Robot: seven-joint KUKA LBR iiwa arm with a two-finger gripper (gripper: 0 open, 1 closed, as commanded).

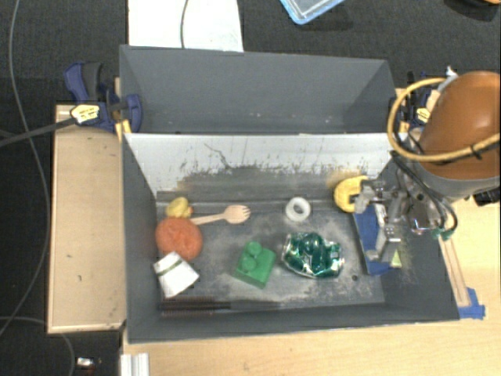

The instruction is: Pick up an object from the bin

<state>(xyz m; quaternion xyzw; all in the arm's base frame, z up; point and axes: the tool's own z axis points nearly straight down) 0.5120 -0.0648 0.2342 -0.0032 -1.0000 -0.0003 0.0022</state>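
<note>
Pincer (387,245) over blue slab (364,229), long axis front-to-back

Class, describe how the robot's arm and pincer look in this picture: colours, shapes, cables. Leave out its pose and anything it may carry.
The arm's wrist wears a rounded, glossy orange-brown cover, with a yellow cable looped around it. Below sits a grey metal assembly of brackets, with a thin green wire at its side. The pincer is silvery grey metal, narrow and angular.
</note>
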